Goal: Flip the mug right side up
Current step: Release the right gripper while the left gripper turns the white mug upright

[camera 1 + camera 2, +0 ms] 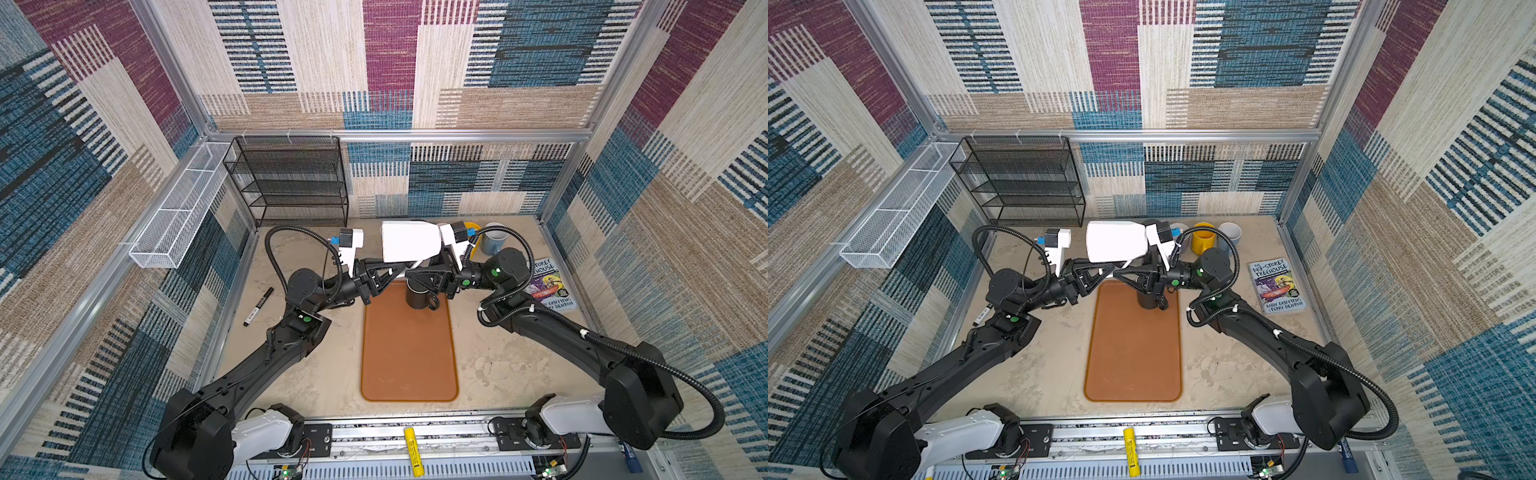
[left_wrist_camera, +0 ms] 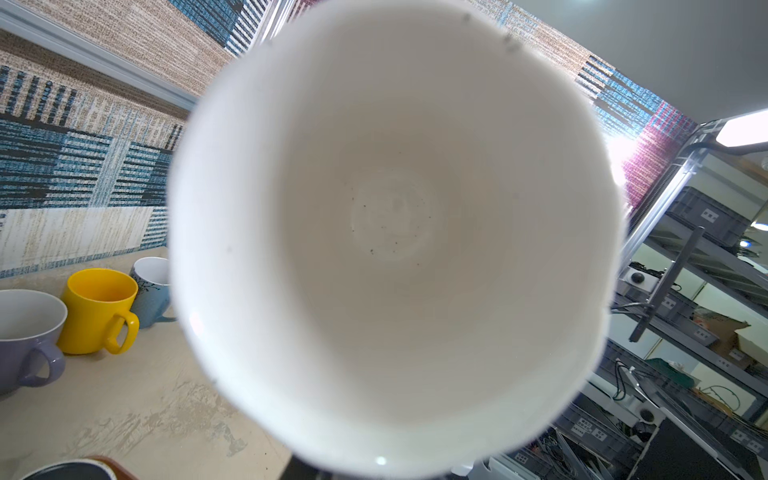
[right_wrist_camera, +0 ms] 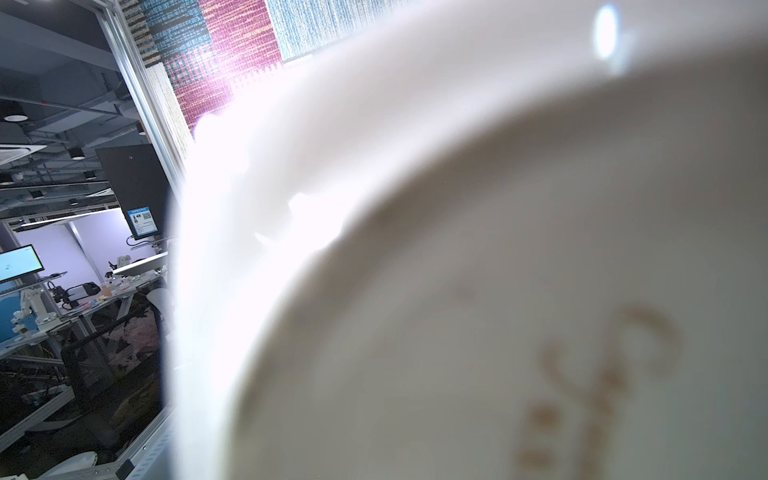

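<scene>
The white mug (image 1: 409,245) lies on its side in the air above the far end of the brown tray (image 1: 409,361). Its mouth faces the left arm and its base the right. The left gripper (image 1: 397,271) is pinched narrow at the mug's underside, holding it. I cannot tell whether the right gripper (image 1: 413,277) is parted or closed. A dark mug (image 1: 417,297) stands on the tray's far end. A yellow mug (image 1: 1202,243) and a blue mug (image 1: 494,243) sit near the far right corner of the table (image 1: 498,365).
</scene>
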`<move>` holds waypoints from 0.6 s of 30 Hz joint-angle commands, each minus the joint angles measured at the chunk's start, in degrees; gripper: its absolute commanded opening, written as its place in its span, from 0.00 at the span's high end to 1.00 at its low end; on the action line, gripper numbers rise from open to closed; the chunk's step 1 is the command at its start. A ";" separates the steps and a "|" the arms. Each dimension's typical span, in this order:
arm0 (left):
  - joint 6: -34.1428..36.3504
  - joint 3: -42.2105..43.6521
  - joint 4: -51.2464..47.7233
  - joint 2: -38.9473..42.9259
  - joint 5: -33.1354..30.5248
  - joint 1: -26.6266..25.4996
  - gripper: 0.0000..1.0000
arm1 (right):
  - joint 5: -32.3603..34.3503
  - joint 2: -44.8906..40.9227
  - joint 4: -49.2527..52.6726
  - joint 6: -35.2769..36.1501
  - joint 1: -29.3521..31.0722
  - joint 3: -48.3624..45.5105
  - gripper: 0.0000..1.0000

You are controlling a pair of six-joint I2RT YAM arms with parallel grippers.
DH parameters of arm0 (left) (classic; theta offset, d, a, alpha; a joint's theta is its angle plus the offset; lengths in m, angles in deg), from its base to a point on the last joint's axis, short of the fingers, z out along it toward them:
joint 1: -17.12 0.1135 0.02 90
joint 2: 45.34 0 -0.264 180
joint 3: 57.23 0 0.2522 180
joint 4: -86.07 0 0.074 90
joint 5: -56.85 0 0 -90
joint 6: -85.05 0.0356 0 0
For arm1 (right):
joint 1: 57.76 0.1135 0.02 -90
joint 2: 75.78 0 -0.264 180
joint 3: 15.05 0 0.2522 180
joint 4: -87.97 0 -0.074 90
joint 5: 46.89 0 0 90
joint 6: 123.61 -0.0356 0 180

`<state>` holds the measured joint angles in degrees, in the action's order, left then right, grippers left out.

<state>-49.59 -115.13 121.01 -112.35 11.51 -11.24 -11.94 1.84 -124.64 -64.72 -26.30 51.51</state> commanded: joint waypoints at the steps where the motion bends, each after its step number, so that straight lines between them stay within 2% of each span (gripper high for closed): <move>1: 3.09 -0.69 2.75 1.61 -0.75 -0.10 1.00 | 3.64 -0.66 3.27 1.64 -0.29 -0.35 0.56; 5: 5.22 -0.90 -0.69 2.86 -2.12 -0.11 1.00 | 5.13 -1.33 4.37 1.69 -1.02 -1.19 0.52; 13: 9.46 -1.95 -9.15 3.95 -5.32 0.06 1.00 | 8.52 -4.45 3.47 1.14 -2.89 -4.90 0.52; 18: 13.97 -2.92 -18.55 4.63 -7.68 0.15 1.00 | 12.69 -7.42 6.22 2.46 -3.86 -7.16 0.53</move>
<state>-40.35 -117.07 104.80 -108.37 6.18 -11.24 -2.45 -4.56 -119.59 -63.22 -29.91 44.91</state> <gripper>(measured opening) 0.146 0.474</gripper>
